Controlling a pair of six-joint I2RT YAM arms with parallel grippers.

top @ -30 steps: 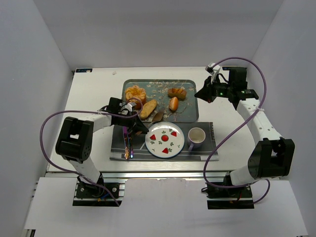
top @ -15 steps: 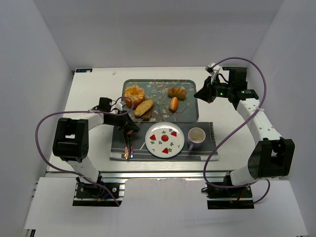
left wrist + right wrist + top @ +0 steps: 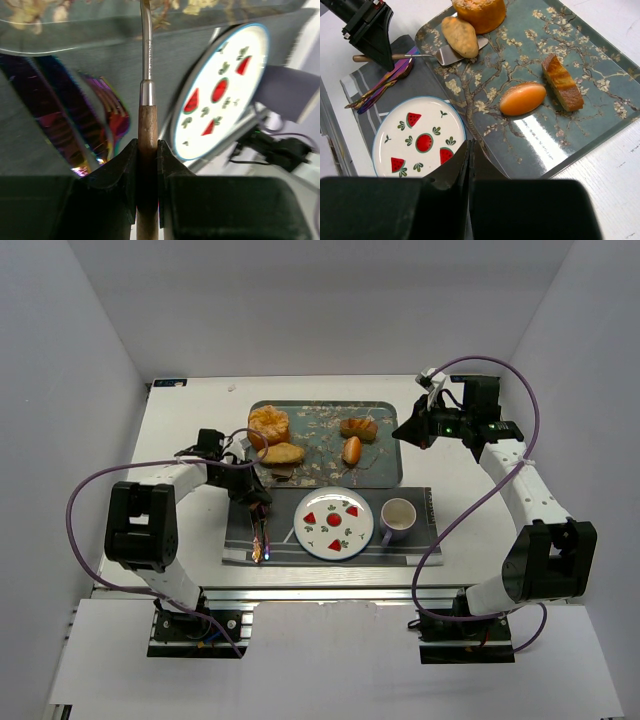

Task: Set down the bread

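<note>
The bread (image 3: 282, 453), a pale tan tapered roll, lies on the spatula's metal blade (image 3: 447, 56) over the floral tray (image 3: 385, 468), right beside the big orange bun (image 3: 268, 425). It also shows in the right wrist view (image 3: 460, 36). My left gripper (image 3: 256, 490) is shut on the spatula's wooden handle (image 3: 148, 125), at the tray's near-left corner. The watermelon plate (image 3: 333, 502) sits in front of the tray and has no food on it. My right gripper (image 3: 471, 150) is shut and empty, high above the tray's right end (image 3: 412, 430).
An oval orange roll (image 3: 352, 450) and a darker brown roll (image 3: 358, 427) lie on the tray's right half. A mug (image 3: 397, 515) stands right of the plate on the grey placemat (image 3: 425, 540). Iridescent cutlery (image 3: 258, 535) lies left of the plate.
My left gripper has drawn back to the left with the spatula. The bread has moved with it, away from the plate and up against the big bun. The right arm has not moved.
</note>
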